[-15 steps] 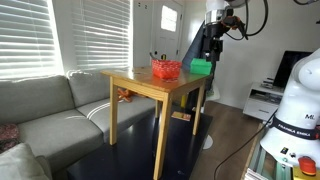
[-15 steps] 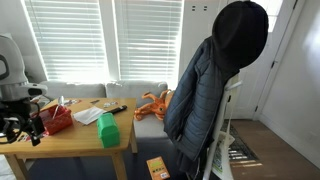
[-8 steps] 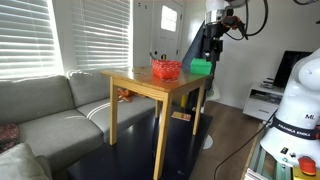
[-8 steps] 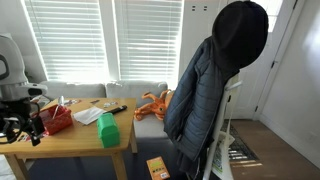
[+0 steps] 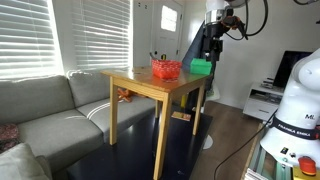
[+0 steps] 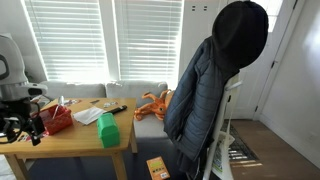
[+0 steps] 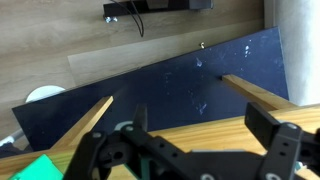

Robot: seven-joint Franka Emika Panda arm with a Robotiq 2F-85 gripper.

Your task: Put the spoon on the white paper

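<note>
The wooden table [image 6: 70,139] holds a red basket [image 6: 57,119] just beside the gripper [image 6: 22,130]; its contents are too small to tell. Beyond it lie white paper [image 6: 88,116], a green box [image 6: 109,131] and what looks like the spoon, farthest from the wide-spread, empty jaws. Nothing has moved since earlier.
</note>
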